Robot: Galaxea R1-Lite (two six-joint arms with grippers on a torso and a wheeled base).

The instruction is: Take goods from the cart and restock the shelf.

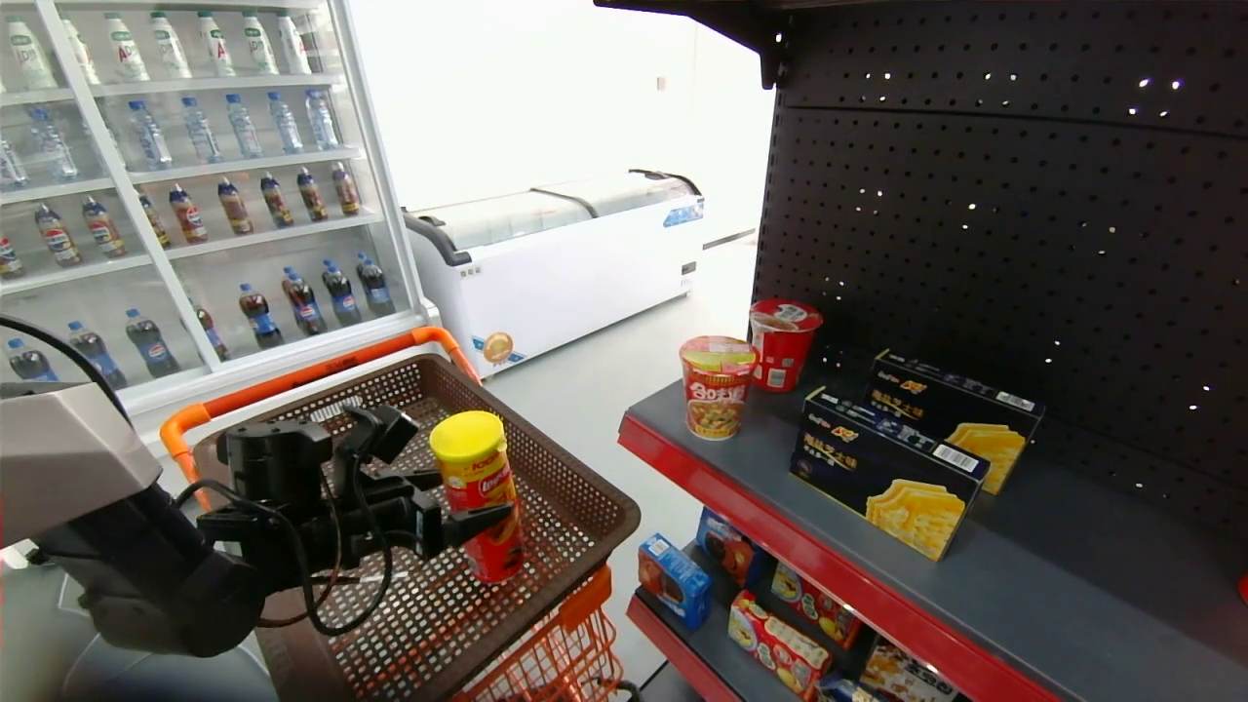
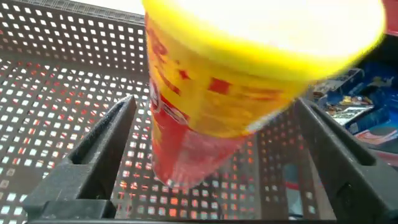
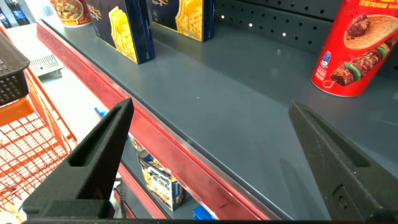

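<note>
A red can with a yellow lid (image 1: 477, 495) stands upright in the brown cart basket (image 1: 575, 487). My left gripper (image 1: 463, 502) is open and straddles the can, one finger on each side. In the left wrist view the can (image 2: 205, 106) sits between the fingers (image 2: 102, 155) with a gap on both sides. My right gripper (image 3: 211, 162) is open above the grey shelf board (image 3: 205, 93), with nothing between its fingers. Farther along that board stands a red snack can (image 3: 354, 50).
The shelf (image 1: 1024, 585) has a red front edge and a black pegboard back. On it stand two noodle cups (image 1: 717, 385) and two dark blue boxes (image 1: 892, 473). Packets (image 1: 673, 580) fill the lower shelf. A drinks fridge (image 1: 195, 175) and a chest freezer (image 1: 556, 253) stand behind the cart.
</note>
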